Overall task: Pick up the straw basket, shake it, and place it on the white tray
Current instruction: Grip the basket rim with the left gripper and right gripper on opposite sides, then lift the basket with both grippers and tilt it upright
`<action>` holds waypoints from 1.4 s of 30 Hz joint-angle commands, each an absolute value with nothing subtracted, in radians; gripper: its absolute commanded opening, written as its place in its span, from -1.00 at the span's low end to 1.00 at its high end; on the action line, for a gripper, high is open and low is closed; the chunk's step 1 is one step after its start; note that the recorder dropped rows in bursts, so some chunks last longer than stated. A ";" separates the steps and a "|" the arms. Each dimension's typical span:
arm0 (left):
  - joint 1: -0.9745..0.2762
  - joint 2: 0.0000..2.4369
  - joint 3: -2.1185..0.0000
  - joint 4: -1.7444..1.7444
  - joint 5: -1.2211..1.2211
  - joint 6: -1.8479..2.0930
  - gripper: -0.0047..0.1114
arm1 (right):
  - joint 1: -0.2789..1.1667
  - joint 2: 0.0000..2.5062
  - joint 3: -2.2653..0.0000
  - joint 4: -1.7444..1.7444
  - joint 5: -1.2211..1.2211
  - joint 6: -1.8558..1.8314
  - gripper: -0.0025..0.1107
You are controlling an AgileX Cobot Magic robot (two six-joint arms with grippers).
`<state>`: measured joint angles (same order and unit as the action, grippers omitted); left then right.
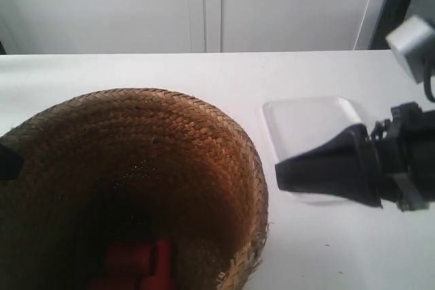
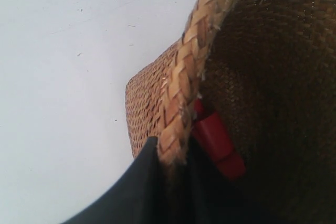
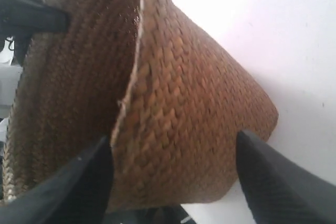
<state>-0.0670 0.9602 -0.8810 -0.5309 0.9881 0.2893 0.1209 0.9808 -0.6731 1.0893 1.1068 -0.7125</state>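
The straw basket [image 1: 136,168] fills the lower left of the exterior view, its dark inside facing the camera. My left gripper [image 2: 170,153] is shut on its braided rim [image 2: 181,93], one finger outside the wall and one inside; it shows as a dark tip [image 1: 8,161] at the basket's left rim. My right gripper [image 3: 172,135] is open, its fingers spread wide with the basket's woven wall [image 3: 199,103] seen between them. In the exterior view the right gripper [image 1: 285,173] hangs just right of the rim, above the near edge of the white tray [image 1: 306,117].
Red cylindrical pieces [image 1: 136,263] lie in the basket's bottom and also show past the rim as red pieces [image 2: 218,145]. The white table [image 1: 326,249] runs back to a white wall [image 1: 204,5]. A grey arm part [image 1: 411,39] stands at the far right.
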 commanded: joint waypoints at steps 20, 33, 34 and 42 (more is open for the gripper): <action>-0.073 0.967 -0.880 -0.601 0.943 0.296 -0.92 | 0.488 1.188 -0.848 0.822 0.863 -0.379 -0.25; -0.073 0.744 -0.865 -1.103 0.822 0.804 -0.92 | 0.527 1.036 -0.862 0.930 0.552 -0.591 -0.96; -0.073 0.697 -0.865 -1.123 0.833 0.828 -0.92 | 0.527 0.991 -0.874 0.931 0.544 -0.598 -0.96; -0.073 0.512 -0.536 -1.104 0.759 0.771 -0.92 | 0.527 0.840 -0.625 0.922 0.419 -0.547 -0.96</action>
